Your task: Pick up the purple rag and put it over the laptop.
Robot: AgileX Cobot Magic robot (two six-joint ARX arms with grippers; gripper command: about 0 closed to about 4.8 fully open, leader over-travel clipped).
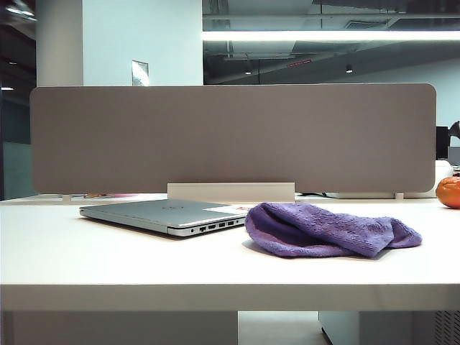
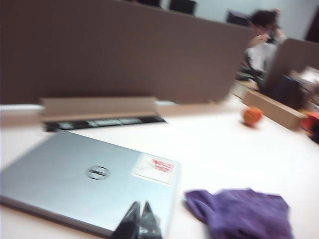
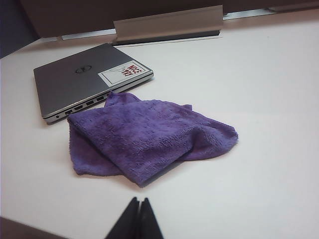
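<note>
Purple rag [image 1: 327, 230]: crumpled on the desk [image 1: 108, 259], just right of the laptop [image 1: 162, 213], one edge at its port side.
Laptop: closed, flat, lid bare.
Left tool [image 2: 140, 219]: fingers pressed together, empty, high up, short of the laptop; rag lies to its right.
Right tool [image 3: 137, 219]: closed, empty, short of the rag.
Advice: open first, pinch a raised fold, lift clear before carrying left.

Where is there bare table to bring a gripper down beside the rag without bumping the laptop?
Bare table lies open beyond the purple rag on the side away from the laptop, out toward the orange, and along the near table edge. It is crowded where rag and laptop corner meet. The left gripper and right gripper are shut, holding nothing.
</note>
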